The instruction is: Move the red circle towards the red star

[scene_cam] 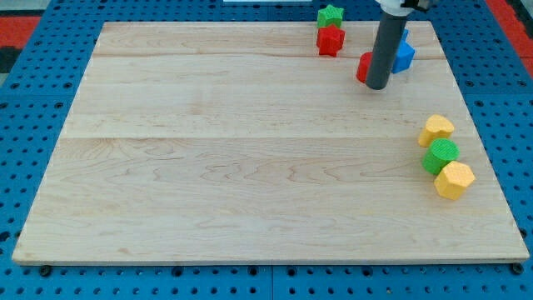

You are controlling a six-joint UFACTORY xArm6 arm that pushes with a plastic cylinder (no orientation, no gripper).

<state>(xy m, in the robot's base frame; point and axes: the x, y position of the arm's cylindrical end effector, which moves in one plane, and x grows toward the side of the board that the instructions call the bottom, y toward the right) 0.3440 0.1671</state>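
Observation:
The red circle (364,67) lies near the view's top right, partly hidden behind my rod. My tip (377,86) rests on the board touching the circle's right side. The red star (331,40) stands up and to the left of the circle, a short gap away, with a green star (331,15) just above it at the board's top edge.
Two blue blocks (402,52) sit just right of my rod, partly hidden by it. At the right edge a yellow block (435,129), a green circle (440,156) and a yellow hexagon (454,179) stand in a column. The wooden board (208,167) lies on blue pegboard.

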